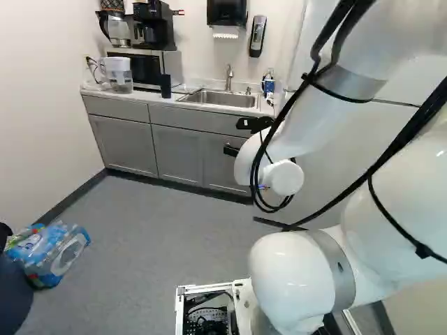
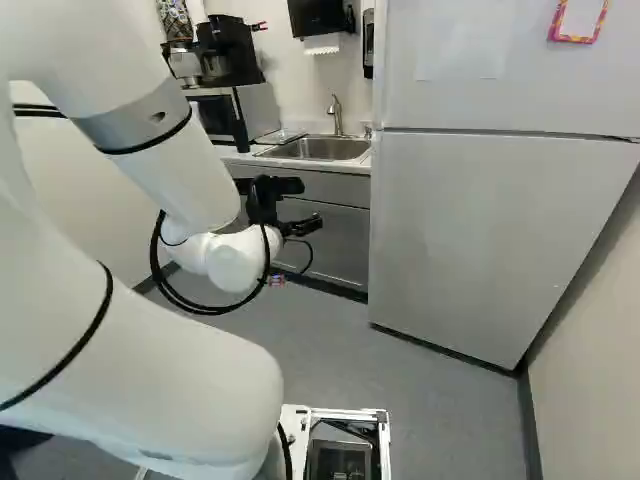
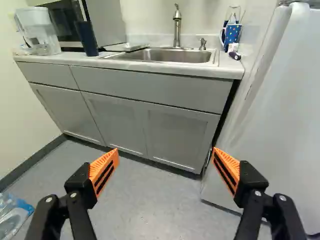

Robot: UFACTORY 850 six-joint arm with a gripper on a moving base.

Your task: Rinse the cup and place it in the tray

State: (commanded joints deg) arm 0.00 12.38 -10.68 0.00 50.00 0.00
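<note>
Probably approach step. Gripper [image 3: 165, 151] wide open, holding nothing. Spotted blue cup [image 3: 232, 35], likely target, upper part of left base view, right of middle, beside sink [image 3: 167, 55]. Next: drive closer, raise gripper.

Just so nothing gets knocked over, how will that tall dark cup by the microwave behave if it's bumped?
The cup would probably tip if pushed near its rim, since it stands much taller than wide. Once down, its rounded sides could let it roll. I'd guess it's stiff, given its straight walls.
</note>
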